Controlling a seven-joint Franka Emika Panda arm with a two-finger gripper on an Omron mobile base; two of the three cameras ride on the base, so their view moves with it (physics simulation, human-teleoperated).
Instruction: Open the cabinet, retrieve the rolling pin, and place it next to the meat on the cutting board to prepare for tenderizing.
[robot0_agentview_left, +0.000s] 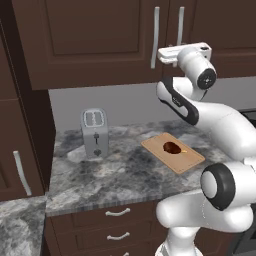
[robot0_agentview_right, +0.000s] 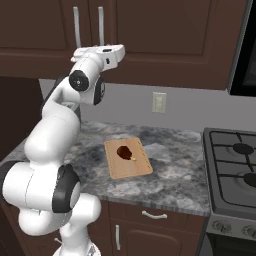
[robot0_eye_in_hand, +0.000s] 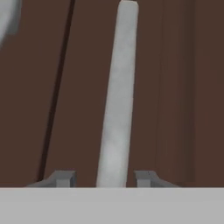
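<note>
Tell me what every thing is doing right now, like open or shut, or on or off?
cabinet: door shut.
cabinet handle: upright, between the open jaws, not gripped yet.
gripper: open, at the handle.
meat: lying on the board.
cutting board: flat on the countertop.
toaster: standing upright, slots empty.
drawers: shut.
stove: burners bare, no flame.

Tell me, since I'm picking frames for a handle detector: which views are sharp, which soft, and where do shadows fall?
Hand view: the long silver bar handle looks soft and blotchy, between open jaws. Left base view: crisp; the silver toaster casts no clear shadow on the grey speckled countertop. Right base view: crisp, evenly lit.
</note>
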